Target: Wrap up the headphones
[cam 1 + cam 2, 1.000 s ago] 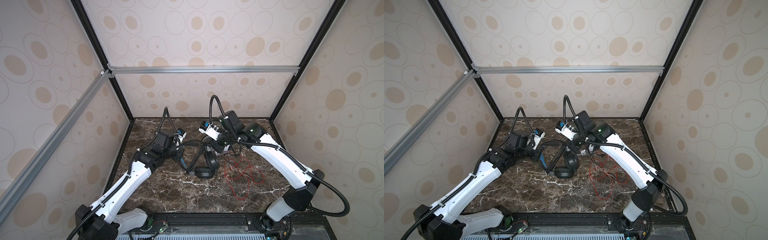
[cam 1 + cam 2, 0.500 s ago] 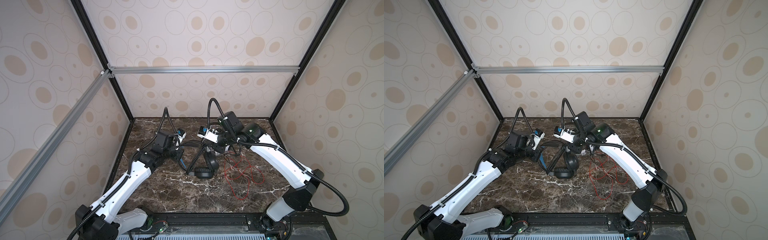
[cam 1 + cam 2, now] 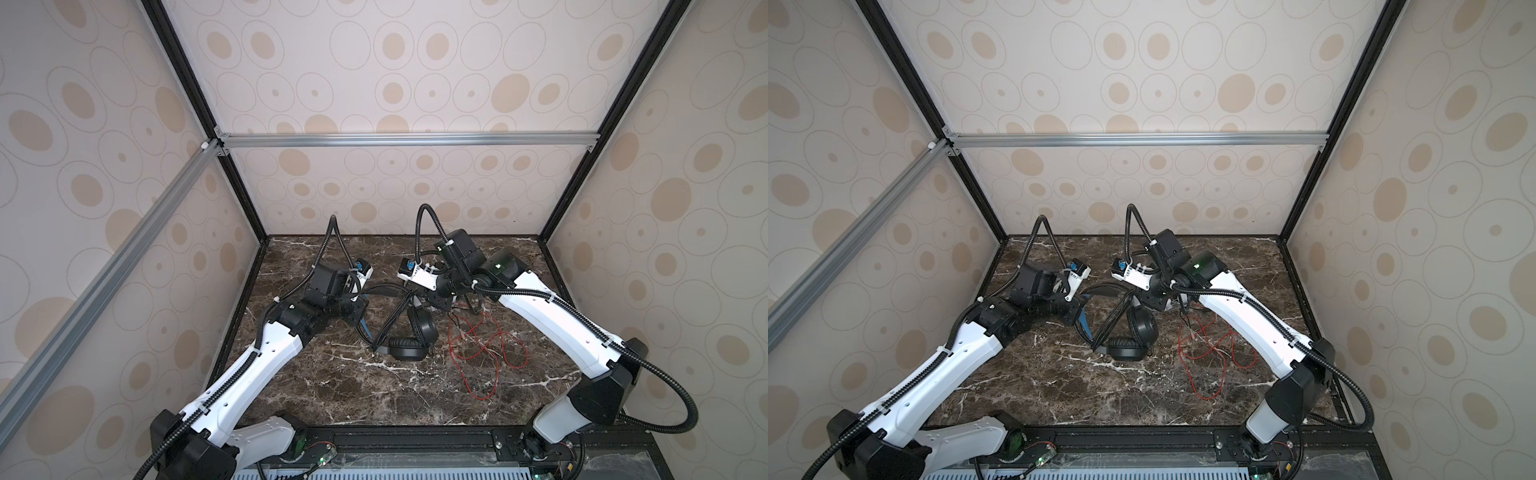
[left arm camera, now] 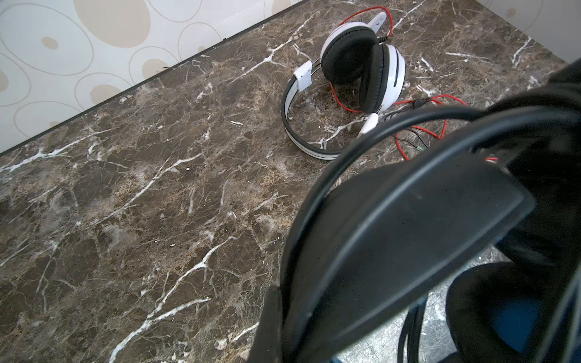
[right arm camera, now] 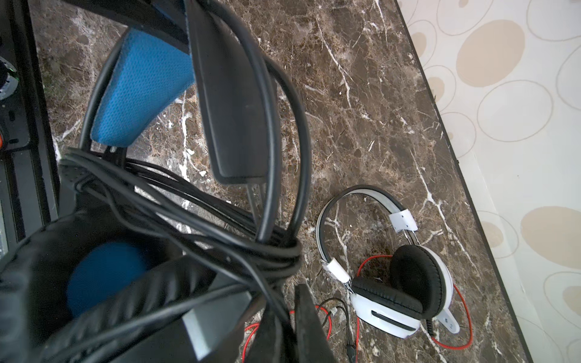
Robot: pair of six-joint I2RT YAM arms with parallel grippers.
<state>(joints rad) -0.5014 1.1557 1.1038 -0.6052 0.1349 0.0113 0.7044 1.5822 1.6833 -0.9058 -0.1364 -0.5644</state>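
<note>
- The right end effector (image 5: 270, 317) is clenched on strands of the black cord (image 3: 392, 324), just above the black headset (image 3: 409, 347). Over the last second it has moved only slightly.
- The left end effector (image 3: 359, 318) is clamped shut on the blue-lined headband of that headset. The headset is held tilted near the middle of the desk (image 3: 332, 395), with its earcups clear of the surface.
- In the right wrist view, several turns of black cord are seen bunched across the headband. Winding of this headset is therefore judged well advanced, and nothing else has visibly moved.
- The white headset (image 4: 361, 72) lies on the desk under the right arm's wrist, almost hidden in both top views.
- Its red cord (image 3: 478, 345) is sprawled loose beside it and is not yet wrapped.
</note>
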